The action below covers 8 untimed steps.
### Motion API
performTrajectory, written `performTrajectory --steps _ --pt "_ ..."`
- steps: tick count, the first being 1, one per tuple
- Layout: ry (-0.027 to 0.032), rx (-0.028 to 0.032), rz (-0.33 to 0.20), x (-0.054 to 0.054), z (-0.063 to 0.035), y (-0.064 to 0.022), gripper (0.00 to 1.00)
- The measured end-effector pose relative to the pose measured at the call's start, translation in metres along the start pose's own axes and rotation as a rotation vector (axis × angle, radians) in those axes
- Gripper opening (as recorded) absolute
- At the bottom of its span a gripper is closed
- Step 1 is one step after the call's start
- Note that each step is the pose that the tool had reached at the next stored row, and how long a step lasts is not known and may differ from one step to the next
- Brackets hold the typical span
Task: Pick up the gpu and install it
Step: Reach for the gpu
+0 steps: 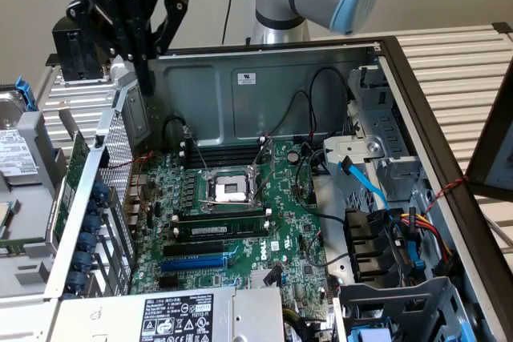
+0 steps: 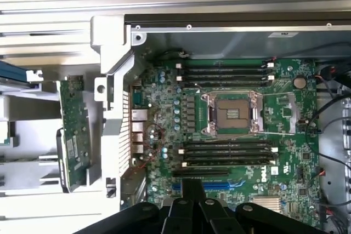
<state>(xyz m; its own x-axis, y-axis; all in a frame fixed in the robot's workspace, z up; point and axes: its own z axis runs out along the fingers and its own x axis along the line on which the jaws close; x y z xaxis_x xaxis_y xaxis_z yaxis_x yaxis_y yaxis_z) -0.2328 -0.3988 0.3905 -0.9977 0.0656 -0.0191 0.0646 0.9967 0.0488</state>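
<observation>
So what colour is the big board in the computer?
The board is green, clearest in the wrist view.

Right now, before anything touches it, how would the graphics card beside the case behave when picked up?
The graphics card is probably stiff: it is a flat circuit board. It seems to stand on its edge beside the case, so a push may tip it. Its bare parts look fragile.

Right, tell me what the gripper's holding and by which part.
Nothing. The gripper is shut with nothing between its fingers, up above the case; the gpu sits apart from it, outside the case wall.
</observation>
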Motion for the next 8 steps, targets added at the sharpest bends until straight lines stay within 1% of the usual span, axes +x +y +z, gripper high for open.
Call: performTrajectory --steps 8 --pt "0.0001 0.0001 0.0 0.037 -0.0003 -0.0023 0.11"
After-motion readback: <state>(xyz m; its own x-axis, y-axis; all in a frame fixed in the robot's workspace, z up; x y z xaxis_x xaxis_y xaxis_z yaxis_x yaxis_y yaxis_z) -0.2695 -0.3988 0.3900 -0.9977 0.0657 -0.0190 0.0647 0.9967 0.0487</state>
